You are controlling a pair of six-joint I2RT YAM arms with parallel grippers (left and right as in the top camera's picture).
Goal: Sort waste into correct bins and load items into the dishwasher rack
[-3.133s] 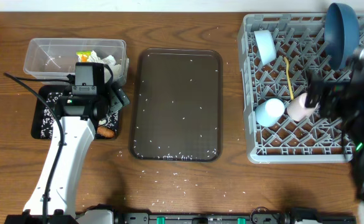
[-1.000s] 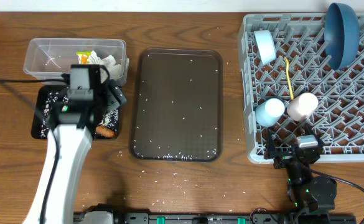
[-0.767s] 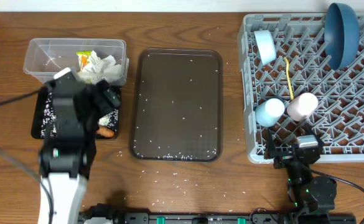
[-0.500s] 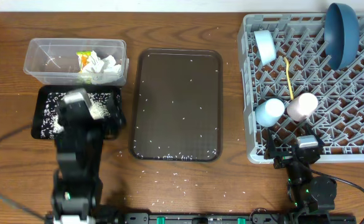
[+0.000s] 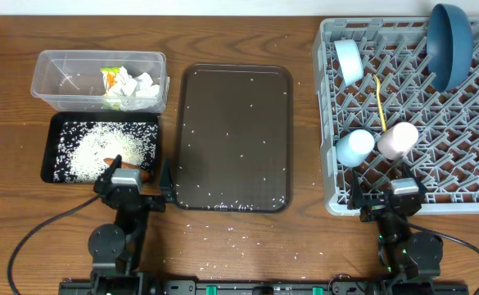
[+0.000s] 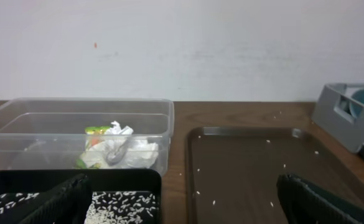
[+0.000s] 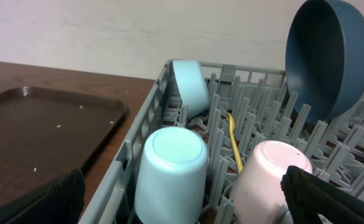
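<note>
1. Wide, empty left claw at 7 o'clock hides part of the sausage in the black tray.
2. Wide, empty right claw at 5 o'clock; rack cut off at 3 o'clock.

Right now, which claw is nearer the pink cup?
Right. The right claw sits at the front of the rack, near the pink cup; the left claw is beyond the brown tray, by the black tray.

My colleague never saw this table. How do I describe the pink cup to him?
Find the grey dishwasher rack at the right of the table. Near its left edge two small cups sit upside down, side by side. The pink cup is the right-hand one; its neighbour is a blue cup.
</note>
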